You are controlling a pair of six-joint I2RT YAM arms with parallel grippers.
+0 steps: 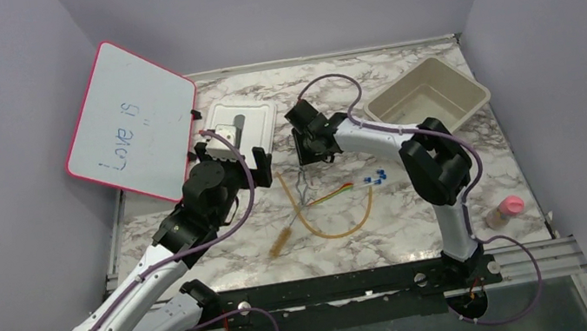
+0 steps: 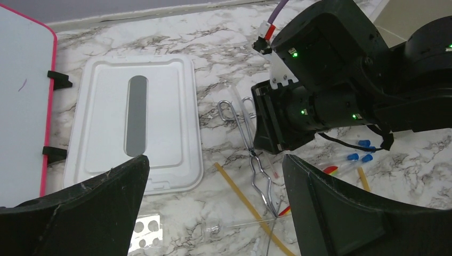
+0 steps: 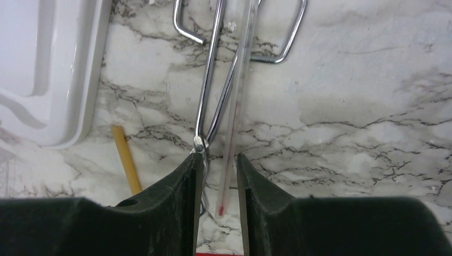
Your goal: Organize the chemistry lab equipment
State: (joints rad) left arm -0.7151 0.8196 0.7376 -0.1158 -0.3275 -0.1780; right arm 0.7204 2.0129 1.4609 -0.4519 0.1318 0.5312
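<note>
Silver tongs [image 1: 302, 185] lie on the marble table, handles toward the back. My right gripper [image 3: 218, 160] is down over them, jaws open a narrow gap. A glass thermometer [image 3: 234, 120] with a red tip lies between the fingers, untouched. The tongs' pivot [image 3: 199, 142] sits at the left fingertip. My left gripper [image 2: 214, 160] is wide open and empty, hovering high above the front edge of the white lid. The amber tube [image 1: 338, 222], tan-bristled brush [image 1: 283, 239], green-orange stick [image 1: 331, 196] and blue pieces [image 1: 377, 177] lie in front.
A white lid [image 1: 242, 125] lies at the back centre. A beige bin [image 1: 427, 95] stands back right. The pink-framed whiteboard [image 1: 130, 124] leans at the back left. A pink-capped bottle [image 1: 507, 208] stands near the right edge. The right arm's body [image 2: 320, 101] crowds the left wrist view.
</note>
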